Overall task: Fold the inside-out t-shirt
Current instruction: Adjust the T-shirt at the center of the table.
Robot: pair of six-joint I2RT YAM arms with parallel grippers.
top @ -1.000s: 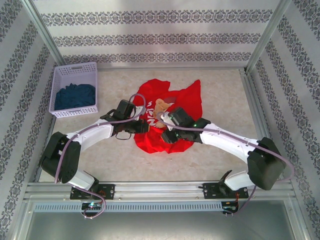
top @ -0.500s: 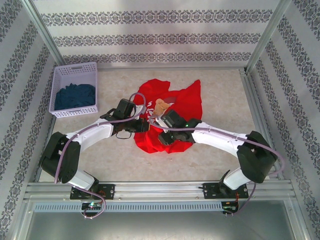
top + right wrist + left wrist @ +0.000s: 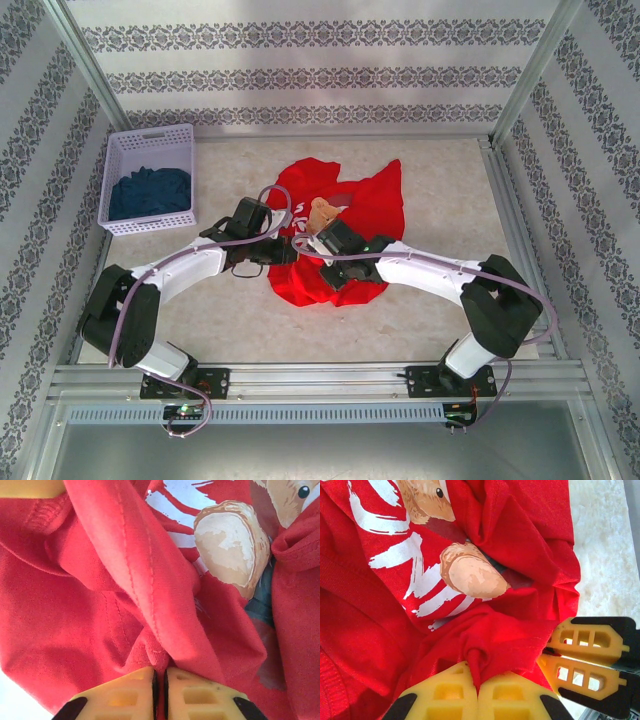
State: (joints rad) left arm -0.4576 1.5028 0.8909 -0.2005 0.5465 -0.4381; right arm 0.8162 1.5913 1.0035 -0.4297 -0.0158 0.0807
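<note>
End effectors clamped on cloth: the left end effector [image 3: 477, 682] and the right end effector [image 3: 160, 676] each pinch a fold of the inside-out t-shirt [image 3: 355, 210].
The bench [image 3: 440, 170] carries the t-shirt crumpled at its middle, between the two arms. A white basket [image 3: 150, 222] at the far left holds a dark blue cloth [image 3: 148, 192]. The two pairs of yellow fingers sit just beside each other at the garment's near-left part, each squeezing a red ridge. A white-and-tan printed graphic [image 3: 445, 565] lies face up just beyond them.
</note>
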